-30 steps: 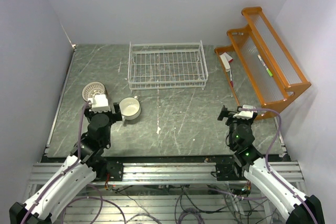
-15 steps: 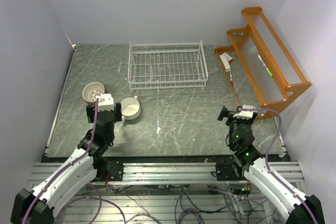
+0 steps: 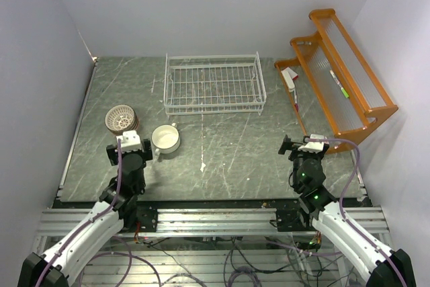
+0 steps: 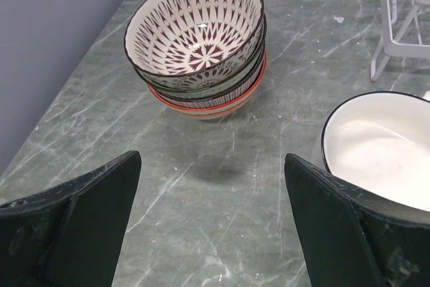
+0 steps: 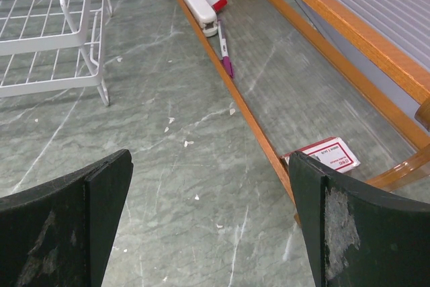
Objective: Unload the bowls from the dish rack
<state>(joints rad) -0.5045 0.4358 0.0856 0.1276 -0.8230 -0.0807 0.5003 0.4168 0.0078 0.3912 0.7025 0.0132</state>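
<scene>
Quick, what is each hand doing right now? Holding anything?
Left hand: open, holding nothing.
Right hand: open, holding nothing.

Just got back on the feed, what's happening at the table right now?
Unloading looks about done: no bowl shows in the dish rack. A stack of patterned bowls sits on the left side of the table, with a white bowl beside it, not touching. The left gripper hovers near those bowls, jaws open and holding nothing. The right gripper is also open and empty, over bare table near the orange shelf.
</scene>
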